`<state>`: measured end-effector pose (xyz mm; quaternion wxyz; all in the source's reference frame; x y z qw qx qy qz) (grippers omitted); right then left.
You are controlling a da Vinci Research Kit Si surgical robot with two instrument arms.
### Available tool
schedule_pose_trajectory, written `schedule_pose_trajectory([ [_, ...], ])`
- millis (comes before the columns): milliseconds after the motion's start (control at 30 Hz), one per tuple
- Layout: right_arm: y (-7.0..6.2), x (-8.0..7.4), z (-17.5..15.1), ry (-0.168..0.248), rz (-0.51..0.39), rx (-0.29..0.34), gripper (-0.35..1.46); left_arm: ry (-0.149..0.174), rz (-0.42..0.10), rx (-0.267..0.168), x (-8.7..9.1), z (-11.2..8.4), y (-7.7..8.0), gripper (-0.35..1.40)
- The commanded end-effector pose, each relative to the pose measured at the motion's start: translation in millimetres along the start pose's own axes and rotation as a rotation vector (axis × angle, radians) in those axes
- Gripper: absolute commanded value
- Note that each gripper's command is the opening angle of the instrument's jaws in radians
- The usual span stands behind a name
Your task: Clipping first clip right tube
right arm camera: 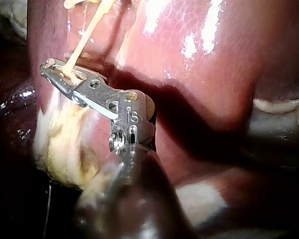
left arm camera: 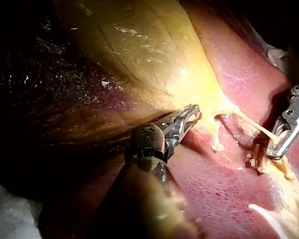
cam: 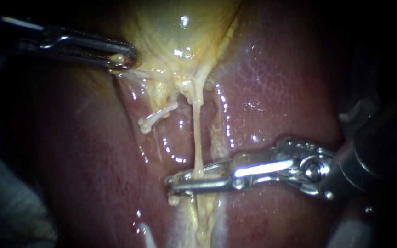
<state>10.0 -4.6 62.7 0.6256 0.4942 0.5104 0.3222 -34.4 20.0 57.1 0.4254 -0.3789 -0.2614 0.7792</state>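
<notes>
Clamping the right tube [cam: 198, 138] lower centre, right end effector [cam: 171, 182] sits closed; left end effector [cam: 127, 59] pinches gallbladder [cam: 175, 32].

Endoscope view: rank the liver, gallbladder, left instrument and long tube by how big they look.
1. liver, fills most of the view
2. gallbladder
3. left instrument, though nearness to the camera may enlarge it
4. long tube, thinnest

L instrument [left arm camera: 192, 114] grips gallbladder [left arm camera: 139, 45] edge; R instrument [left arm camera: 276, 148] clamped on tube [left arm camera: 250, 122] over liver [left arm camera: 214, 184].
</notes>
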Motion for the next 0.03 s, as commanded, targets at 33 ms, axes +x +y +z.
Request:
schedule_pose_trajectory([
  [33,0.2,-0.1,-0.1,0.000,0.000,-0.001,-0.23,0.000,0.000,0.000,0.0,0.0,0.0,-0.35],
])
